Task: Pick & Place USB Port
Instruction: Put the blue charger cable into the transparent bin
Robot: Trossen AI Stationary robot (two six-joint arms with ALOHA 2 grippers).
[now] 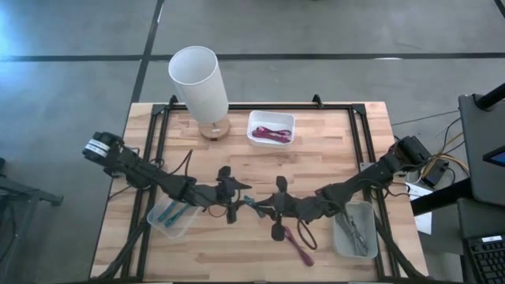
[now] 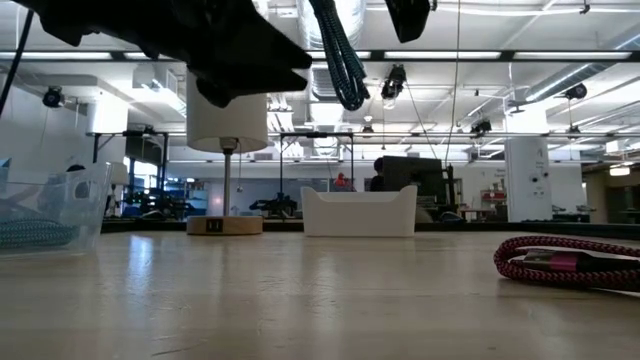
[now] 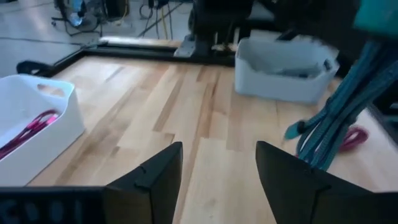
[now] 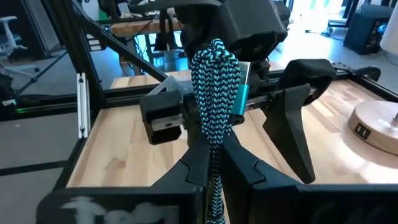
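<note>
A teal-and-black braided USB cable (image 4: 214,81), bundled, with a teal plug (image 4: 242,87), is in my right gripper (image 4: 214,146), which is shut on it above the table's middle (image 1: 264,209). In the low view the cable (image 2: 342,55) hangs as a loop high above the table. My left gripper (image 3: 217,168) is open and level just to the left of the cable (image 3: 333,118), facing my right gripper (image 1: 239,197). A magenta cable (image 1: 300,246) lies loose on the table on the near side of the right gripper. My right gripper pinches several strands of the cable bundle (image 4: 213,134) between its two fingers, coming level from the table's right. The coiled part with the plug stands past the fingertips. The cable is lifted clear of the table.
A white bin with magenta cables (image 1: 271,128) stands at the far edge beside a lamp (image 1: 201,87). A clear bin holding teal cables (image 1: 170,218) sits near left. A grey bin with cables (image 1: 355,229) sits near right. Bare wood (image 1: 237,158) lies in the table's middle.
</note>
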